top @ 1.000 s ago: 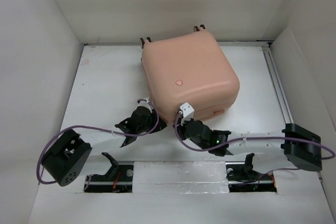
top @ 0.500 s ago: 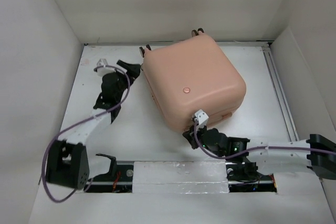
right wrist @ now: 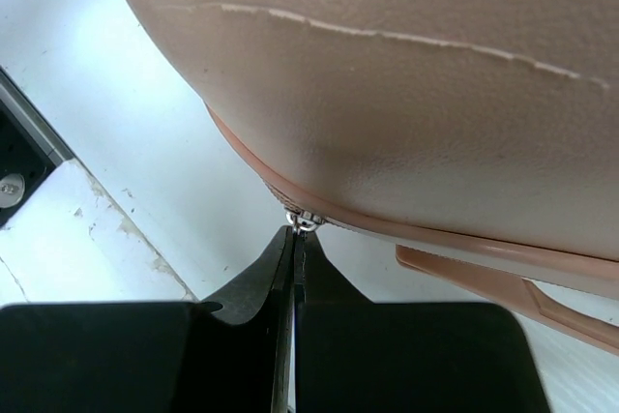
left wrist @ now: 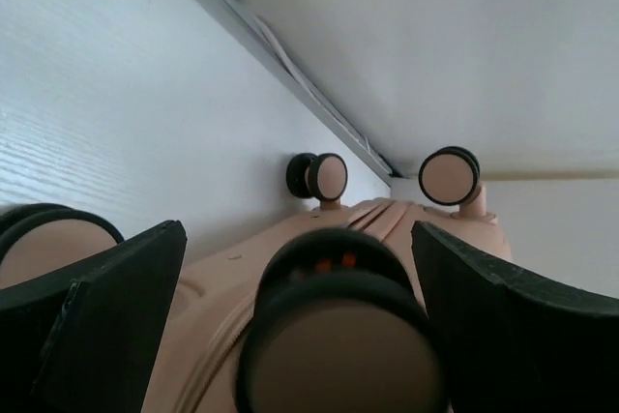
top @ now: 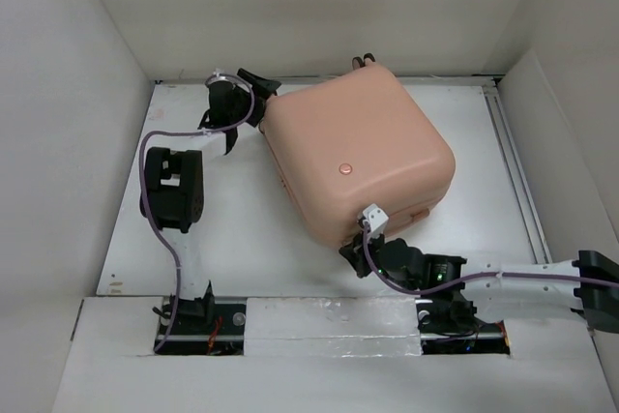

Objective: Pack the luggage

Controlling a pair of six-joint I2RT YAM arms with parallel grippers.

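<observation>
The right gripper (right wrist: 293, 239) clamps the zipper pull (right wrist: 304, 221) at the near corner of the luggage (top: 358, 162), while the left gripper (left wrist: 295, 278) gapes around its far-left wheel (left wrist: 338, 345).

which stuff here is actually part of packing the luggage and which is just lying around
Part of the job: luggage, closed; its zip slider; right gripper, shut at the slider; left gripper, open around a wheel.
Just there: table; rail along its right edge.
</observation>
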